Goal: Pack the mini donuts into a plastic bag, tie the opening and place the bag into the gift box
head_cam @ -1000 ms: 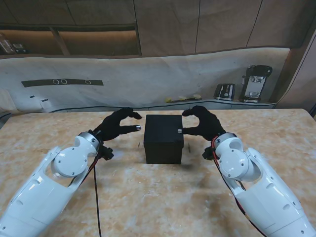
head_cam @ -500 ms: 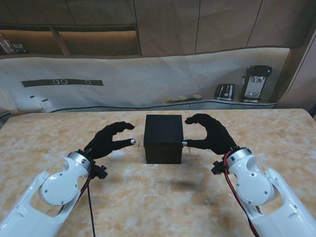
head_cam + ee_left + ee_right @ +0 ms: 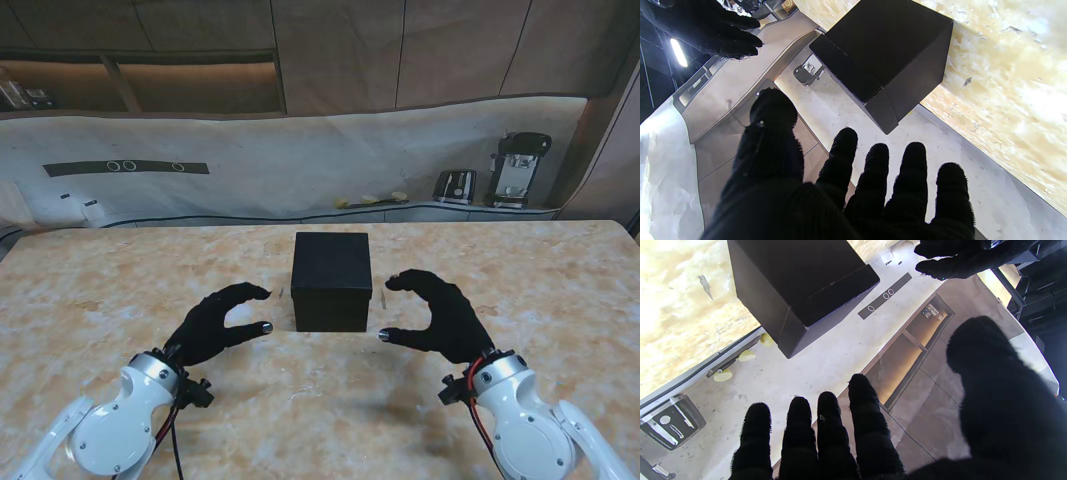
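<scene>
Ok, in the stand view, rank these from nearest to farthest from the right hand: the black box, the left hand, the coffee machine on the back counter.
Measured from the right hand:
1. Black box, just to its left, a bit farther from me.
2. Left hand, across the table beyond the box, on the left.
3. Coffee machine, on the back counter, far right.

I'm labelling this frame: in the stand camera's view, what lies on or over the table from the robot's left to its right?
left hand → black gift box → right hand
</scene>
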